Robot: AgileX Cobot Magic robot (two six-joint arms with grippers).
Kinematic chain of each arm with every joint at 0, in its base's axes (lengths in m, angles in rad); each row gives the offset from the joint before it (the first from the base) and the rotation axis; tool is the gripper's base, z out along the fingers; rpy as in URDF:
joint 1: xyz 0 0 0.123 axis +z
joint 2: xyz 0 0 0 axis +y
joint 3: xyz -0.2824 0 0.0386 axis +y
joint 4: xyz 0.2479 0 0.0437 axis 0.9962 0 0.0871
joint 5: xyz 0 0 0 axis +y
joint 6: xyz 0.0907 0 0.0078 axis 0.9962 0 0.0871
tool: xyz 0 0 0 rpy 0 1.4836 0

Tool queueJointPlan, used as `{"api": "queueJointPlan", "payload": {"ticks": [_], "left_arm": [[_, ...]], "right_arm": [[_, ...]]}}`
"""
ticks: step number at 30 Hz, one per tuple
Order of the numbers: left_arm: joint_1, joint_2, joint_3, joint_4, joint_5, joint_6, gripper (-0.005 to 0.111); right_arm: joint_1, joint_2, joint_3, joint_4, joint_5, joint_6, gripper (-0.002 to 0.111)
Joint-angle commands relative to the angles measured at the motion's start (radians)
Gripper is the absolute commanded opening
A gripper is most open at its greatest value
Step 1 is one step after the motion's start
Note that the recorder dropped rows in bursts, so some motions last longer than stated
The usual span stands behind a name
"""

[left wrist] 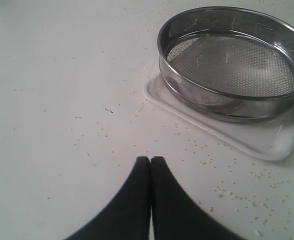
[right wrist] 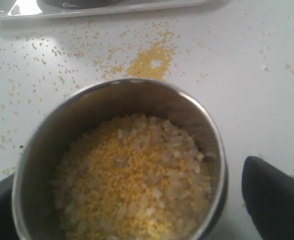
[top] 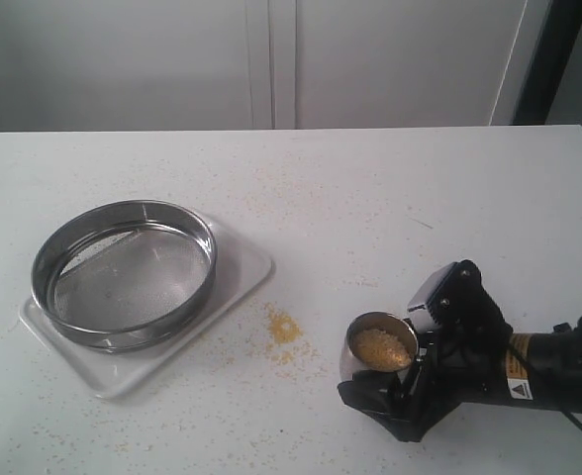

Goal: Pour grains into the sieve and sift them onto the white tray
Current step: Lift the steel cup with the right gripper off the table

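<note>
Cup [right wrist: 122,165] holds grains [right wrist: 137,185] — sieve [top: 123,272] bare.

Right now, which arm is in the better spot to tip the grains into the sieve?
The right. Its gripper already surrounds the cup of grains, a short way from the sieve. The left gripper is shut and empty.

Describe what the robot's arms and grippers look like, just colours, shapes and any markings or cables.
The right gripper is chunky matte black plastic with angular housings; its arm is a black cylinder carrying a yellow band, a small white label with a warning triangle and a thin black cable. The left gripper shows only as two smooth black fingers curving to narrow tips; its arm is out of view.
</note>
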Motion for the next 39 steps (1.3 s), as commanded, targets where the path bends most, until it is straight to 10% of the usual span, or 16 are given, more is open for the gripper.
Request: {"api": "queueJointPlan", "payload": {"ticks": [1, 8, 15, 39], "left_arm": [[0.001, -0.004, 0.004, -0.006, -0.001, 0.000, 0.000], [0.001, -0.004, 0.004, -0.006, -0.001, 0.000, 0.000], [0.001, -0.004, 0.004, -0.006, -0.001, 0.000, 0.000], [0.001, -0.004, 0.004, -0.006, -0.001, 0.000, 0.000]], "right_arm": [[0.002, 0.016, 0.004, 0.026, 0.001, -0.034, 0.091], [0.002, 0.043, 0.004, 0.039, 0.001, -0.044, 0.080], [0.002, 0.058, 0.004, 0.020, 0.003, -0.041, 0.001], [0.013, -0.159, 0.000, 0.005, 0.069, 0.124, 0.000]]}}
